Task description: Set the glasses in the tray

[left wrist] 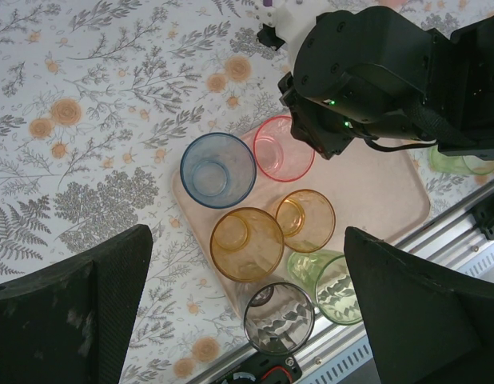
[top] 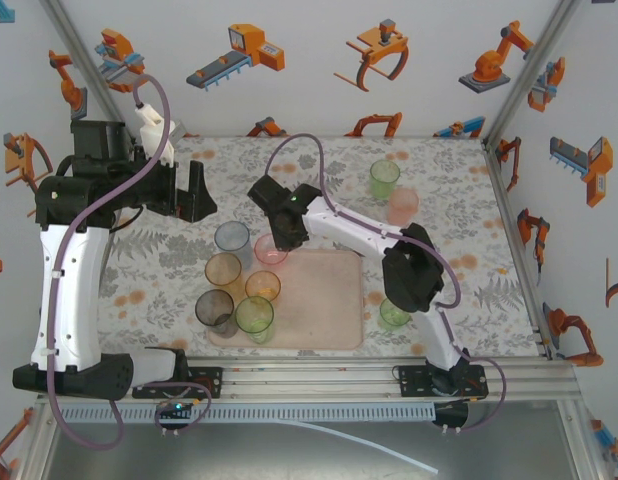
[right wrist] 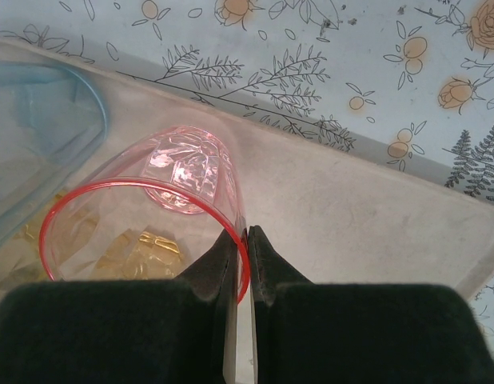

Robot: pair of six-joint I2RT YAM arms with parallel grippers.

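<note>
The right pincer [right wrist: 247, 234] grips the rim of a pink glass [right wrist: 183, 172] over the tray [right wrist: 351, 216], while the left pincer [left wrist: 247, 236] hangs released above.

A: The pink glass [right wrist: 151, 200], is it real glass?
B: It looks like clear tinted plastic. It is glossy, with a moulded faceted pattern in its base. The blue glass [right wrist: 39, 136] has the same shiny, translucent look.
A: And the tray [right wrist: 351, 216]?
B: Pale pink, opaque and matt, faintly scuffed. Plastic, by the look of it.
A: The bench [top: 459, 190] cover?
B: A smooth sheet printed with leaves and flowers, with a slight sheen. Cloth or vinyl, I cannot tell.
A: The right gripper [right wrist: 245, 240]?
B: Its fingers [right wrist: 111, 336] are matt black and finely grainy. The left arm [top: 59, 290] has a glossy white shell, and the rail [top: 309, 375] is bare silvery metal.
</note>
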